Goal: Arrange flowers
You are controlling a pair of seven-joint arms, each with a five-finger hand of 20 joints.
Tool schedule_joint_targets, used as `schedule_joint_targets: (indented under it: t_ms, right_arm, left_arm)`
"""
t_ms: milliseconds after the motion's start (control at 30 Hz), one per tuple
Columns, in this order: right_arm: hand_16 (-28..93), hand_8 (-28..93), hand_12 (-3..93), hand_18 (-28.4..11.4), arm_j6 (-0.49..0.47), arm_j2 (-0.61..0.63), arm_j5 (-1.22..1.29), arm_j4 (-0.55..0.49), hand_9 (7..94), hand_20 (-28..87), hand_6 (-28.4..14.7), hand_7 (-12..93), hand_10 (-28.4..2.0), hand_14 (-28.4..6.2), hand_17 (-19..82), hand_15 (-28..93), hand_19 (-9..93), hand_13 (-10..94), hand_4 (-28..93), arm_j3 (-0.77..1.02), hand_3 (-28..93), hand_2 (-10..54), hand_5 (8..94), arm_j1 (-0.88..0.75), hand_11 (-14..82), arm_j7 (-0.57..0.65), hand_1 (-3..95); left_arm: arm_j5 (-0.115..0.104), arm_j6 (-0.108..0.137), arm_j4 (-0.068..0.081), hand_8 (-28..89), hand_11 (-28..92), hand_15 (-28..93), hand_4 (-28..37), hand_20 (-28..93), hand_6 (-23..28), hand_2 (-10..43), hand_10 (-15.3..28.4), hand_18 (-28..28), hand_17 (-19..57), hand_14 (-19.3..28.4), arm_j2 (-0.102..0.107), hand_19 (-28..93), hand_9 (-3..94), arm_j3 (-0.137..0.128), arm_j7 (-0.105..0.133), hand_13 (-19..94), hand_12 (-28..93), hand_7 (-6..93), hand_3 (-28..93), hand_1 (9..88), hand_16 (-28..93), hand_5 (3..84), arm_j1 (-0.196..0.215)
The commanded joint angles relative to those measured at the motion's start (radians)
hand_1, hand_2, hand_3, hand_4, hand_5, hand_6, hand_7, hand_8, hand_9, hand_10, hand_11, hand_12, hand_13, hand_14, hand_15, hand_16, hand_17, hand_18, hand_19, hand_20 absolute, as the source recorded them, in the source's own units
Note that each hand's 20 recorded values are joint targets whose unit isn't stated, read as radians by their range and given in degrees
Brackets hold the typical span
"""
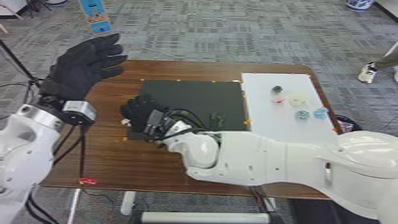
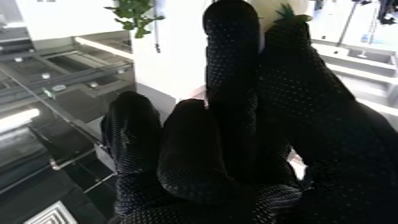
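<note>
In the head view my left hand (image 1: 87,65) is raised over the table's far left, fingers extended. My right hand (image 1: 142,111) is low at the left part of the black mat (image 1: 182,87), with a small whitish thing (image 1: 125,121) at its fingers. A green plant (image 1: 217,120) is on the mat beside my right wrist. Small flowers, dark (image 1: 277,89), pink (image 1: 278,100), yellow (image 1: 298,99), teal (image 1: 303,114) and blue (image 1: 321,113), lie on the white board. In the right wrist view my right hand (image 2: 233,75) pinches a pale flower (image 2: 266,11) with green tips, its bloom mostly hidden.
The white board (image 1: 266,125) lies right of the mat. A small red item (image 1: 87,181) is at the near left edge of the brown table (image 1: 133,170). My right forearm crosses the near right part of the table. Green leaves (image 2: 135,15) hang at the right wrist view's edge.
</note>
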Motion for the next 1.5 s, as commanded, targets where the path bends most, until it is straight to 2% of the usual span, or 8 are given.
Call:
schedule_joint_targets:
  t_ms: [33,533,1067,1167,1233,1333,1400,1500]
  right_arm:
    - [37,-3,43.2,-20.0,0.038,-0.055,-0.015,0.068,91.4,67,4.3,36,-5.1,-3.2,50,85,93,80,-28,-0.019,76,-9.5,79.1,0.032,10.4,0.067,52.5]
    - [39,-4,35.6,-19.3,-0.104,-0.049,-0.019,0.059,84.6,67,5.7,34,-3.4,-2.9,49,85,93,79,-28,0.024,72,-9.5,71.3,-0.005,6.9,0.064,49.3]
    - [38,-9,18.2,-19.0,-0.220,-0.026,-0.023,0.033,69.9,64,4.9,27,-5.7,-3.5,45,86,93,74,-28,0.064,78,-9.5,61.5,-0.017,20.4,0.082,41.9]
    - [38,-13,22.9,-19.1,-0.207,-0.011,0.020,0.012,69.7,63,5.1,27,-5.9,-3.7,44,86,93,74,-28,0.082,80,-9.5,59.6,-0.022,19.7,0.022,42.0]
    - [37,-15,44.0,-19.3,-0.268,0.002,0.009,-0.022,75.5,63,5.2,25,-6.2,-4.1,44,86,93,74,-27,0.109,81,-9.5,53.6,-0.032,16.5,0.007,45.7]
    - [38,-15,49.1,-20.2,-0.378,0.018,0.077,-0.060,74.6,66,5.1,21,-7.8,-4.7,45,87,93,75,-24,0.167,83,-6.9,46.3,-0.050,40.2,-0.059,45.5]
    - [38,-15,37.2,-21.3,-0.471,0.018,0.086,-0.073,78.3,70,5.0,20,-9.9,-4.7,49,88,93,79,-18,0.205,89,4.0,43.1,-0.068,59.1,-0.075,38.4]
    - [38,-15,31.5,-21.6,-0.594,0.006,0.095,-0.072,82.7,73,3.6,18,-10.1,-4.0,56,88,93,84,-10,0.254,93,15.1,35.4,-0.094,65.1,-0.075,30.7]
  left_arm:
    - [-0.008,-0.023,0.012,-10,25,29,-28.3,9,2.9,-2.6,12.8,22.7,-9.1,15.0,-0.001,46,29.3,0.028,-0.003,24,18,20.3,71,24.0,1,31.0,-0.048]
    - [-0.009,-0.038,0.028,-10,25,29,-28.3,9,3.0,-2.4,12.9,22.7,-9.1,14.9,-0.009,46,29.3,0.071,-0.004,24,18,20.1,71,23.9,1,31.0,-0.091]
    - [-0.008,-0.035,0.015,-10,25,29,-28.3,9,2.9,-2.4,12.9,22.7,-9.1,15.0,-0.015,46,29.3,0.044,0.001,24,18,20.1,71,23.9,1,31.0,-0.055]
    - [-0.007,-0.030,0.010,-10,25,29,-28.3,9,2.9,-2.4,12.9,22.7,-9.1,15.0,-0.016,46,29.3,0.031,0.004,24,18,20.1,71,24.0,1,30.9,-0.039]
    - [-0.008,-0.026,0.007,-10,25,29,-28.3,9,3.0,-2.4,12.9,22.7,-9.1,15.0,-0.018,46,29.3,0.023,0.005,24,18,20.1,71,23.9,1,31.0,-0.029]
    - [-0.006,-0.028,0.006,-10,25,29,-28.3,9,2.9,-2.4,12.9,22.7,-9.1,15.0,-0.020,46,29.4,0.019,0.007,24,18,20.1,71,24.0,1,30.9,-0.028]
    - [-0.006,-0.025,0.008,-10,25,29,-28.3,9,2.9,-2.4,12.9,22.7,-9.1,15.0,-0.020,46,29.3,0.025,0.009,24,18,20.1,71,24.0,1,31.0,-0.033]
    - [-0.006,-0.034,0.014,-10,25,29,-28.3,9,3.0,-2.3,12.9,22.7,-9.1,15.0,-0.021,46,29.3,0.038,0.003,24,18,20.0,71,24.0,1,31.0,-0.050]
